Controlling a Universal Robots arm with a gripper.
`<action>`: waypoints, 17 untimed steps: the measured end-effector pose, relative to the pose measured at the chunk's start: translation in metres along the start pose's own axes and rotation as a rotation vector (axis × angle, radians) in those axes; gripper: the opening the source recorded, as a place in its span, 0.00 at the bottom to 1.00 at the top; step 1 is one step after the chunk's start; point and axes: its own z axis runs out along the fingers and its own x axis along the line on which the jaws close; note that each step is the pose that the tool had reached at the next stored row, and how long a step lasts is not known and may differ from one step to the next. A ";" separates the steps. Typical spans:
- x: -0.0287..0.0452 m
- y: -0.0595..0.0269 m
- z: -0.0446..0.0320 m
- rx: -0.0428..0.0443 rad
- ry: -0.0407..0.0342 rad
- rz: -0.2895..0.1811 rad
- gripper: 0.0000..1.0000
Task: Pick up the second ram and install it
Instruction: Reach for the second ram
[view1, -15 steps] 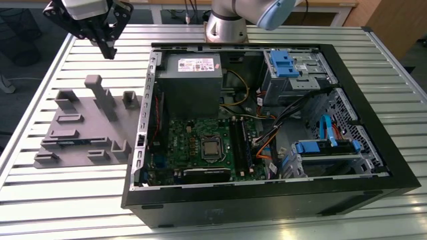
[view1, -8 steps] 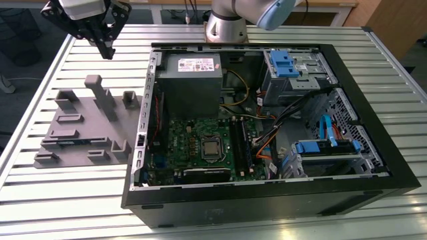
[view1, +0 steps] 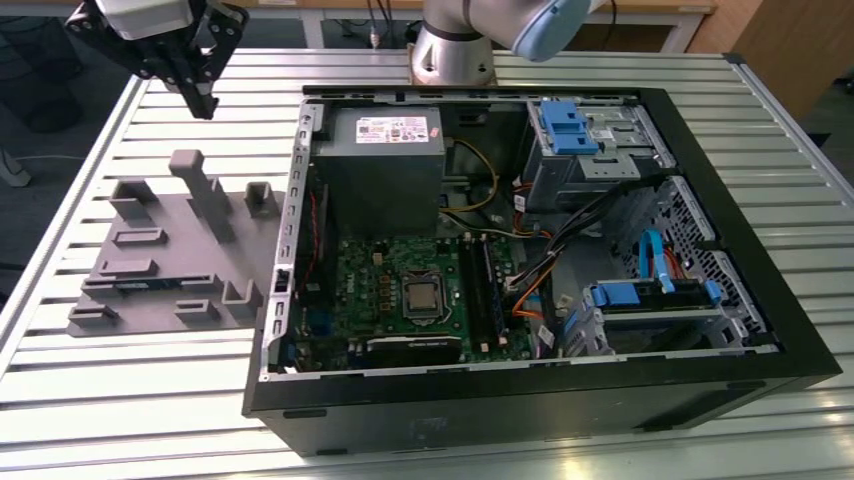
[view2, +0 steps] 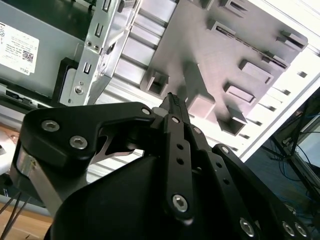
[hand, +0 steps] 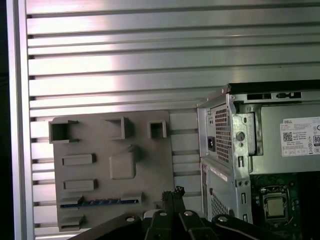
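Hand (view1: 206, 100) closed, high above gray tray (view1: 160, 268)

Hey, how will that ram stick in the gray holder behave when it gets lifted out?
The second ram looks like a thin, flat board, so it is probably stiff and light. It sits edge-up in a slot of the gray holder, so a crooked pull may bind it. It offers a narrow edge, so a grip could slip.

Item: second ram (hand: 100, 202).
Appearance: long, narrow blue-green strip with small dark chips in a row.
Pose: set on edge, lying lengthwise in a slot.
Location: in the grey holder (hand: 150, 170) on the bench (hand: 125, 60), beside the open computer case (hand: 220, 150).
Status: not installed.
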 end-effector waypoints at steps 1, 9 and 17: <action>0.0025 -0.0002 -0.0001 0.0001 0.0000 0.000 0.13; 0.0317 -0.0029 -0.0008 0.0001 0.0001 0.000 0.13; 0.0592 -0.0146 -0.0005 0.0001 0.0005 0.000 0.13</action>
